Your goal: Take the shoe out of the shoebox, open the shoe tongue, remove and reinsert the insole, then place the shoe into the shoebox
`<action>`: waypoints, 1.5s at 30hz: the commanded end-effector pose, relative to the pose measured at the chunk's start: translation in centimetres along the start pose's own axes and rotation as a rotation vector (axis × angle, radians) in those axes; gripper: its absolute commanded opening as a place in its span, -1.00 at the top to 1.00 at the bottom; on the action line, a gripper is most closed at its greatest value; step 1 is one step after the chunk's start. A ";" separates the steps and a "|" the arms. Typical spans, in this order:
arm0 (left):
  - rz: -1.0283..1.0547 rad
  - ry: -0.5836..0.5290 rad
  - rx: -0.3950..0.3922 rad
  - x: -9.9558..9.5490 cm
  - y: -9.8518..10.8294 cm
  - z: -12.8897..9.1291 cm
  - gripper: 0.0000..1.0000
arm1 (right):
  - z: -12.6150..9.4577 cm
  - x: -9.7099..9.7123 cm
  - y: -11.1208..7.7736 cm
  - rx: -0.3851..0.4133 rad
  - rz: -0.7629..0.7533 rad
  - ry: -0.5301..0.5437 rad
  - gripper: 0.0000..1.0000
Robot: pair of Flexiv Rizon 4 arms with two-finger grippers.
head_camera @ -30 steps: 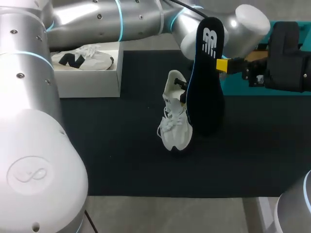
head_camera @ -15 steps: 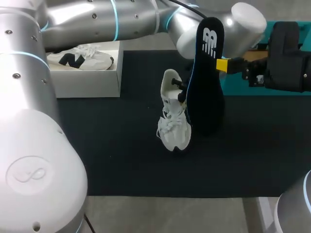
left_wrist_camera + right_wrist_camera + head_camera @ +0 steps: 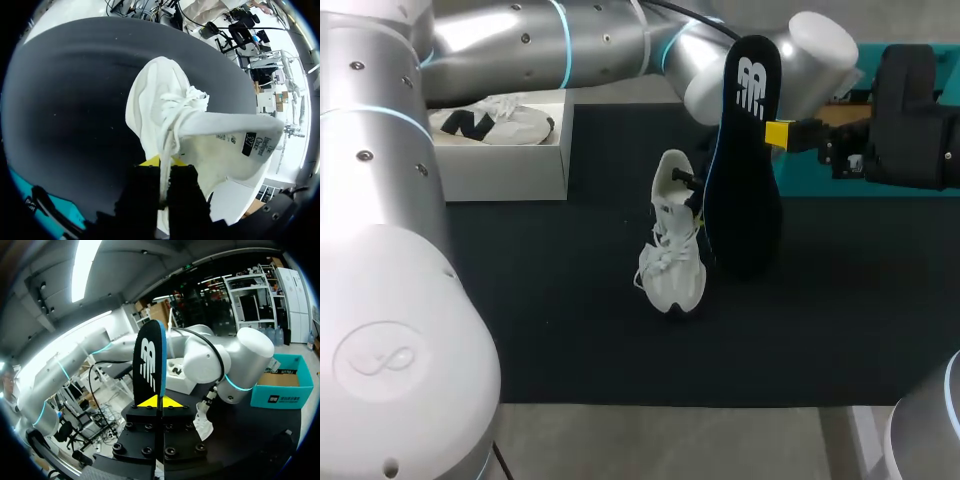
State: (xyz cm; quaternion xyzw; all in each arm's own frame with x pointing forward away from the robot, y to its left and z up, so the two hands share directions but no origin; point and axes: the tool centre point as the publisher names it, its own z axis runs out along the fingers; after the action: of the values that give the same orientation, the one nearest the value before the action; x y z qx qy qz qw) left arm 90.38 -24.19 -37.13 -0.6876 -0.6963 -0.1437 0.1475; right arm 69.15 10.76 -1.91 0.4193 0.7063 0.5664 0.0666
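Here, over the dark mat (image 3: 520, 320), left hand (image 3: 162, 162) clamps shoe (image 3: 672, 270), right hand (image 3: 160, 401) insole (image 3: 745, 190).

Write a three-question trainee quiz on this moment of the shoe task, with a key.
1. True or false: the insole lies inside the shoe on the mat.
2. Whose fingers hold the insole? A) the left arm's B) the right arm's C) nobody's
3. Fill in: a second shoe sits in the ____.
Key: 1 false, it is held up beside the shoe, outside it; 2 B; 3 shoebox.
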 end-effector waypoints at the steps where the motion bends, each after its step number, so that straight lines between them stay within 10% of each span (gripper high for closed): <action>1: 0.014 -0.001 0.047 -0.6 0.9 0.8 -0.07 | -1.2 1.2 -0.9 -0.013 0.000 -0.010 1.00; 2: 0.018 -0.001 0.052 -0.6 1.0 0.8 -1.00 | -1.2 1.2 -0.9 -0.013 0.000 -0.010 1.00; 20: -0.016 -0.269 -0.058 2.7 -0.8 -6.0 -1.00 | -1.2 1.2 -0.9 -0.013 0.000 -0.010 1.00; 38: 0.045 -0.706 -0.125 6.3 1.8 -12.7 -1.00 | -1.2 1.2 -0.9 -0.013 0.000 -0.010 1.00; 45: 0.209 -0.696 -0.136 6.3 2.7 -13.2 -1.00 | -1.2 1.2 -0.9 -0.013 0.000 -0.010 1.00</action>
State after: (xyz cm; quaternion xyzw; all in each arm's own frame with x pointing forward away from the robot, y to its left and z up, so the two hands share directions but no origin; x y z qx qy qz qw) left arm 92.83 -24.18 -22.33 -0.7707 -0.6322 0.0062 -0.0800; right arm 69.15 10.76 -1.91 0.4193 0.7063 0.5664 0.0666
